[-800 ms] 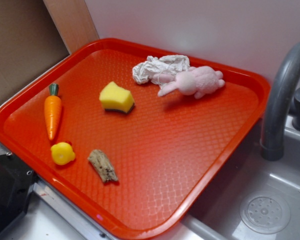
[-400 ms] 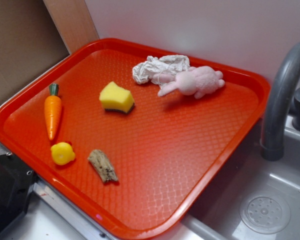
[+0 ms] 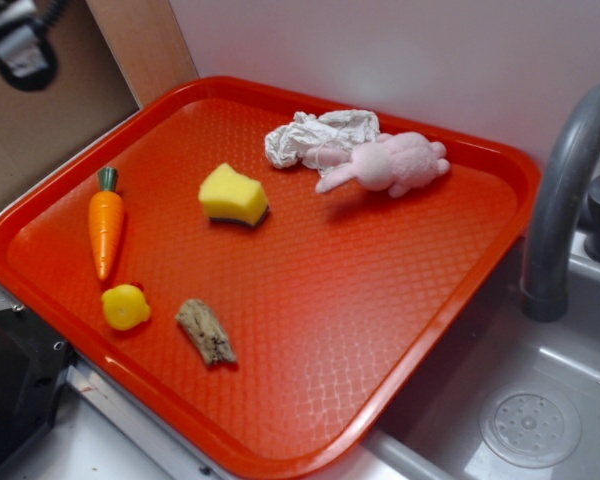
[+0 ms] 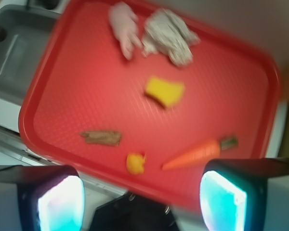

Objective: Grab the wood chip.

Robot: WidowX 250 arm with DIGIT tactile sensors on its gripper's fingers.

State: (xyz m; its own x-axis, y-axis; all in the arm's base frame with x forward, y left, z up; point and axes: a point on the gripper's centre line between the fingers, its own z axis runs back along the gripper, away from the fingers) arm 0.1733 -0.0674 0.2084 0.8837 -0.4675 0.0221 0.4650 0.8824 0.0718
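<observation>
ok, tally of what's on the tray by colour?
Yellow: 2, sponge and small duck toy
Orange: 1, carrot
Pink: 1, bunny
White: 1, crumpled cloth
Grey-brown: 1, wood chip
Total: 6, all on the red tray

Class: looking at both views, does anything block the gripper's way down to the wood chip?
Nothing visible does. The gripper hangs open high above the tray, and the wood chip lies uncovered, apart from the yellow toy beside it.
</observation>
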